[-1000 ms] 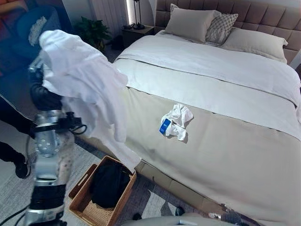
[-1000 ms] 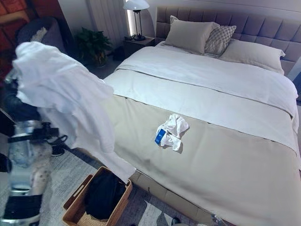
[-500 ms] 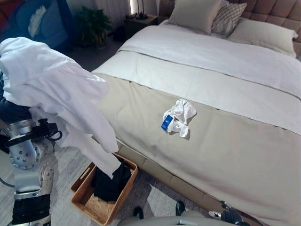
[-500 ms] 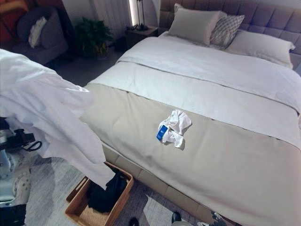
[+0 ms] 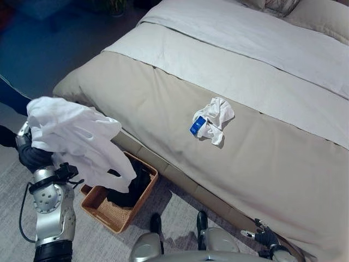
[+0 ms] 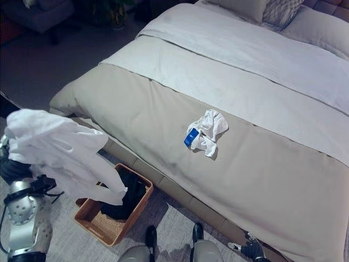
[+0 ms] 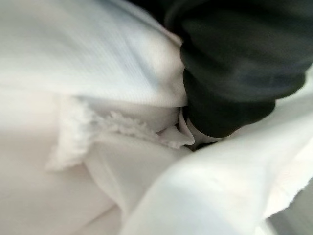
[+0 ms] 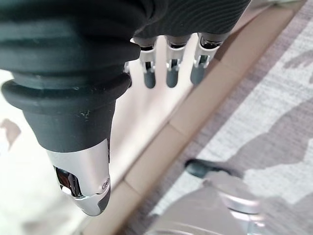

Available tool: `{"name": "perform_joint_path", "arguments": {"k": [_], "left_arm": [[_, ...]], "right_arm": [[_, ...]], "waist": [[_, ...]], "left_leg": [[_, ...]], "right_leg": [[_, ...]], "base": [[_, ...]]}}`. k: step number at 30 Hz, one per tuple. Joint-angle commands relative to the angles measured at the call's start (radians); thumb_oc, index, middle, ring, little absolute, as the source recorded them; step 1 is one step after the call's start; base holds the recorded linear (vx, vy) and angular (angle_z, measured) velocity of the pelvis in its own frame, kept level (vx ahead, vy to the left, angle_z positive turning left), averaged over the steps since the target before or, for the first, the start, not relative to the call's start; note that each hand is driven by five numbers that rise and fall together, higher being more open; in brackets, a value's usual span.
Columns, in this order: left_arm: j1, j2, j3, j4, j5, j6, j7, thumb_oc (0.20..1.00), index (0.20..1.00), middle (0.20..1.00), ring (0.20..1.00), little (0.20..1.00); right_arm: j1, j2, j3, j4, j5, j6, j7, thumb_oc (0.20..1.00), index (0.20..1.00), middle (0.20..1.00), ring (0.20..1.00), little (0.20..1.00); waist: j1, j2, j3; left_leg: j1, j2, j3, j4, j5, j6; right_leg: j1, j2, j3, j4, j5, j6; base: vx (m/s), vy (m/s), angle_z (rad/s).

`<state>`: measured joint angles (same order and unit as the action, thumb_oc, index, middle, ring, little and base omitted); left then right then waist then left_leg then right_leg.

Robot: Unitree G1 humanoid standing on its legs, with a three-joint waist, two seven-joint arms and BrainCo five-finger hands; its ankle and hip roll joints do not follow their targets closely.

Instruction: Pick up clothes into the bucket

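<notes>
From the left eye view, we carry a white garment [image 5: 76, 139] draped over our left robot hand [image 5: 34, 157], its lower edge hanging just above the wicker basket [image 5: 103, 210] on the floor beside the bed [image 5: 163, 103]. A dark garment [image 5: 131, 188] already lies inside. We judge the trailing cloth could catch the rim and spill onto the floor if it is let go off-centre.

In the right eye view, a small white cloth [image 6: 206, 131] waits on the bed, well apart from both hands.

In the left wrist view, cloth buries our fingers; we cannot tell their grip.

In the right wrist view, our right robot hand [image 8: 168, 73] hangs relaxed, holding nothing.
</notes>
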<state>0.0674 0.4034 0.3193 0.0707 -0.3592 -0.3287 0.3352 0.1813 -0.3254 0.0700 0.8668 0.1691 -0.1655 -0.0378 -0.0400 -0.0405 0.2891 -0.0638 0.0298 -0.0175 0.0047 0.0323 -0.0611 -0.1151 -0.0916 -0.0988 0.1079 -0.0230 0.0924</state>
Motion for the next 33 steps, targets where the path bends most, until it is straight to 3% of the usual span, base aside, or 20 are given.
{"name": "perform_joint_path", "arguments": {"k": [1,4,8,13,14,21,27,28,29,30,33], "left_arm": [[-0.053,0.085,-0.028,0.050,0.169,-0.020,0.073,0.200,0.200,0.200,0.200,0.200],[-0.109,0.119,-0.071,0.205,0.185,-0.011,0.114,0.200,0.200,0.200,0.200,0.200],[-0.152,0.135,-0.108,0.229,0.206,0.010,0.140,0.200,0.200,0.200,0.200,0.200],[-0.237,0.162,-0.150,0.365,0.194,0.018,0.164,0.200,0.200,0.200,0.200,0.200],[-0.278,0.184,-0.168,0.406,0.178,0.022,0.179,0.200,0.200,0.200,0.200,0.200],[-0.360,0.233,-0.206,0.459,0.189,0.047,0.234,0.200,0.200,0.200,0.200,0.200],[-0.447,0.317,-0.243,0.547,0.214,0.072,0.261,0.200,0.200,0.200,0.200,0.200],[-0.457,0.338,-0.251,0.557,0.220,0.079,0.269,0.200,0.200,0.200,0.200,0.200],[-0.475,0.359,-0.257,0.581,0.224,0.083,0.268,0.200,0.200,0.200,0.200,0.200],[-0.487,0.378,-0.265,0.606,0.231,0.090,0.269,0.200,0.200,0.200,0.200,0.200],[-0.508,0.424,-0.282,0.651,0.236,0.105,0.270,0.200,0.200,0.200,0.200,0.200]], "right_arm": [[-0.022,-0.008,0.026,-0.048,0.042,-0.061,-0.030,1.000,1.000,1.000,1.000,1.000],[-0.042,-0.033,0.036,-0.094,0.055,-0.079,-0.041,1.000,1.000,1.000,1.000,1.000],[-0.051,-0.045,0.040,-0.126,0.064,-0.088,-0.051,1.000,1.000,1.000,1.000,1.000],[-0.077,-0.060,0.061,-0.136,0.074,-0.094,-0.063,1.000,1.000,1.000,1.000,1.000],[-0.086,-0.069,0.068,-0.151,0.085,-0.101,-0.072,1.000,1.000,1.000,1.000,1.000],[-0.126,-0.080,0.059,-0.182,0.122,-0.125,-0.126,1.000,1.000,1.000,1.000,1.000],[-0.140,-0.090,0.068,-0.195,0.142,-0.142,-0.149,1.000,1.000,1.000,1.000,1.000],[-0.138,-0.095,0.071,-0.196,0.149,-0.145,-0.152,1.000,1.000,1.000,1.000,1.000],[-0.143,-0.095,0.071,-0.193,0.155,-0.149,-0.153,1.000,1.000,1.000,1.000,1.000],[-0.146,-0.097,0.077,-0.186,0.161,-0.150,-0.157,1.000,1.000,1.000,1.000,1.000],[-0.158,-0.099,0.089,-0.181,0.169,-0.155,-0.165,1.000,1.000,1.000,1.000,1.000]], "waist": [[-0.017,-0.051,0.003],[-0.023,-0.072,0.043],[-0.027,-0.083,0.077],[-0.035,-0.090,0.124],[-0.039,-0.091,0.150],[-0.057,-0.089,0.217],[-0.073,-0.098,0.231],[-0.075,-0.099,0.231],[-0.079,-0.104,0.231],[-0.080,-0.105,0.231],[-0.082,-0.114,0.231]], "left_leg": [[-0.075,-0.031,-0.035,0.145,-0.088,0.025],[-0.127,-0.022,-0.038,0.189,-0.091,0.025],[-0.182,-0.022,-0.046,0.239,-0.101,0.027],[-0.270,-0.027,-0.049,0.318,-0.116,0.032],[-0.323,-0.032,-0.045,0.382,-0.137,0.037],[-0.522,-0.039,-0.047,0.551,-0.179,0.047],[-0.667,-0.037,-0.048,0.646,-0.203,0.053],[-0.677,-0.036,-0.052,0.676,-0.245,0.052],[-0.721,-0.036,-0.049,0.689,-0.218,0.056],[-0.726,-0.033,-0.052,0.718,-0.260,0.055],[-0.803,-0.023,-0.054,0.790,-0.289,0.062]], "right_leg": [[-0.058,-0.034,-0.022,0.114,-0.022,0.027],[-0.107,-0.037,-0.015,0.153,-0.028,0.025],[-0.150,-0.045,-0.012,0.189,-0.035,0.022],[-0.223,-0.054,-0.001,0.252,-0.051,0.016],[-0.268,-0.059,0.005,0.304,-0.066,0.011],[-0.448,-0.064,0.024,0.432,-0.086,0.004],[-0.582,-0.066,0.033,0.500,-0.093,0.004],[-0.595,-0.062,0.038,0.530,-0.126,0.011],[-0.634,-0.065,0.038,0.532,-0.101,0.004],[-0.639,-0.060,0.043,0.557,-0.134,0.012],[-0.711,-0.054,0.049,0.607,-0.144,0.012]], "base": [[-0.06,-0.030,0.11],[-0.05,-0.013,0.06],[-0.06,0.002,-0.01],[-0.07,0.017,0.07],[-0.08,0.031,-0.01],[-0.09,0.032,-0.03],[-0.03,0.041,0.00],[-0.02,0.020,-0.06],[0.07,0.015,-0.05],[-0.01,0.025,-0.05],[0.03,0.033,-0.04]]}}
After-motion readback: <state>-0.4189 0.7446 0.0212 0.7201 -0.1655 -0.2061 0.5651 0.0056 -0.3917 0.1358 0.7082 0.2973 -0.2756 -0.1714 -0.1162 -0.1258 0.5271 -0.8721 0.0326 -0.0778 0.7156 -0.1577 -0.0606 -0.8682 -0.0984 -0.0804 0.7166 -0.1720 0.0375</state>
